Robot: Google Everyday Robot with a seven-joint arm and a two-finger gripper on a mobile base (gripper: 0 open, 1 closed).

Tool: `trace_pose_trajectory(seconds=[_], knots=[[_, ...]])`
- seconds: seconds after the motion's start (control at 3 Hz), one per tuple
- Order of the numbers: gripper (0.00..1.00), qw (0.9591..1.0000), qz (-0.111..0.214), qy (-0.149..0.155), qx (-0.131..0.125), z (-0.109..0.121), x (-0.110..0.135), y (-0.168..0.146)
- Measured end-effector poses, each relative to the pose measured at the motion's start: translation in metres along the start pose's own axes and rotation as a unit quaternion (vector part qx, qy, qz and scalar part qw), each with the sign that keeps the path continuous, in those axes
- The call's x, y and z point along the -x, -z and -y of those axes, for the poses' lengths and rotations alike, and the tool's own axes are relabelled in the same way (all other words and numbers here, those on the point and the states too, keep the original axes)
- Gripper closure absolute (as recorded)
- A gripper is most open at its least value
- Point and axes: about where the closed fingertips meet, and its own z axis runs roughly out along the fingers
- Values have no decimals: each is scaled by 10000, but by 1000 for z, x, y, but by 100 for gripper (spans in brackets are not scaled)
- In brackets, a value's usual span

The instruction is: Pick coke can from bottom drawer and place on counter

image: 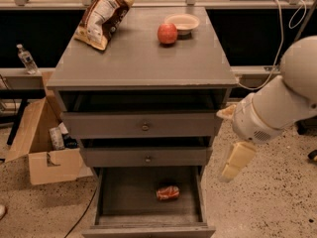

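Hanging right of the cabinet, the cream-coloured gripper point(237, 161) is well apart from the can; it is spread fully open. The small red metal coke can point(168, 193) lies on its side in the open, deep grey bottom drawer point(115, 198) and may roll if pushed. Two partly open upper drawers point(143, 127) overhang the way down. A round red apple point(167, 33), a white bowl point(182, 22) and a chip bag point(101, 16) occupy the back of the flat grey counter point(143, 63).
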Motion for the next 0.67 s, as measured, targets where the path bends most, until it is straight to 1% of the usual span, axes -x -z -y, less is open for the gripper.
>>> trace_pose_trajectory(seconds=[0.33, 0.67], knots=[[0, 9988, 321, 26, 359, -11, -3, -68], [0, 9948, 662, -85, 772, -18, -7, -137]])
